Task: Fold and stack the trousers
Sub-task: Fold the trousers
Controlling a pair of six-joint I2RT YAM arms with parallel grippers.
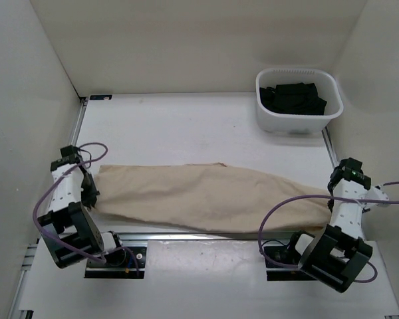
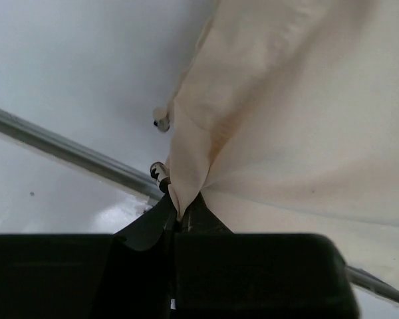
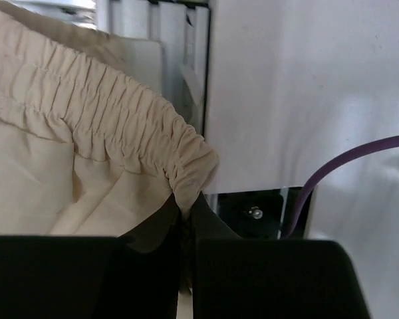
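Observation:
The beige trousers (image 1: 199, 196) lie stretched left to right across the near part of the table, folded lengthwise. My left gripper (image 1: 91, 191) is shut on the leg end at the left; the left wrist view shows the cloth (image 2: 266, 113) pinched between the black fingers (image 2: 199, 216). My right gripper (image 1: 331, 199) is shut on the elastic waistband at the right; the right wrist view shows the gathered waistband (image 3: 113, 119) pinched between the fingers (image 3: 209, 222).
A white tub (image 1: 298, 100) with dark folded clothes stands at the back right. White walls close in the left, back and right sides. A metal rail (image 1: 206, 234) runs along the table's near edge. Purple cables loop by both arms.

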